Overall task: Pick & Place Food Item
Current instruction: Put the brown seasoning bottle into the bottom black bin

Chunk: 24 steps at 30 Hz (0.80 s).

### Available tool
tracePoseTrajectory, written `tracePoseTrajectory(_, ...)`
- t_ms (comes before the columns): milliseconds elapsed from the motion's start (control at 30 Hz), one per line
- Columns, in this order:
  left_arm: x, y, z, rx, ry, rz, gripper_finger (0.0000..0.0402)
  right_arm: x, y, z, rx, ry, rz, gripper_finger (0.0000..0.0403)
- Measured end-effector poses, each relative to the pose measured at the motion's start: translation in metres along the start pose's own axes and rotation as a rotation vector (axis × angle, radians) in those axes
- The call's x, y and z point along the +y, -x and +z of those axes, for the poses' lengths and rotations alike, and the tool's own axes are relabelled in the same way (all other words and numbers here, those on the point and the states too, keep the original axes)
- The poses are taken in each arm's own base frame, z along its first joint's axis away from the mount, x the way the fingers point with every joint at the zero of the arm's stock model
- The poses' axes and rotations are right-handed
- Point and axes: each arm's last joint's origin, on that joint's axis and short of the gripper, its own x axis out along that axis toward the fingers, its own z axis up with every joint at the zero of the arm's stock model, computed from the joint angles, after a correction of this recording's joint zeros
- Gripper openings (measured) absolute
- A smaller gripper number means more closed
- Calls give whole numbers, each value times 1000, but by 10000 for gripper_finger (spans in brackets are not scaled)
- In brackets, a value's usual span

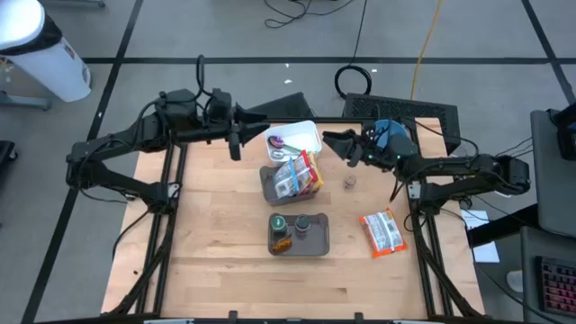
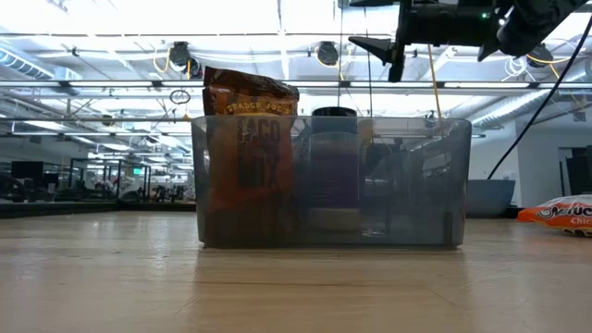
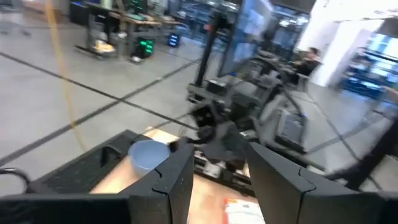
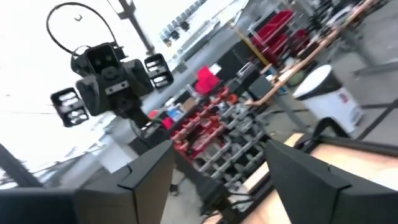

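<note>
One Trader Joe's taco packet (image 2: 248,157).

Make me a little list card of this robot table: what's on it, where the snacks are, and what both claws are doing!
table: light wooden top
white tray: at the far edge, holding small items
upper grey bin: mid-table, packed with snack packets
lower grey bin: nearer the front, holding small containers
orange snack bag: lying loose on the table's right side
left gripper: raised beside the white tray, open, empty
right gripper: raised on the tray's other side, open, empty
</note>
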Motion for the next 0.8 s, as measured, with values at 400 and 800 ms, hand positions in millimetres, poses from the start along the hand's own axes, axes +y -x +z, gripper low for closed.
tracePoseTrajectory(400,22,13,13,-39,-15,-6,195,7,1,11,-51,-44,134,306)
tracePoseTrajectory(800,38,46,3,159,18,67,198,2,17,6,152,317,-49,284)
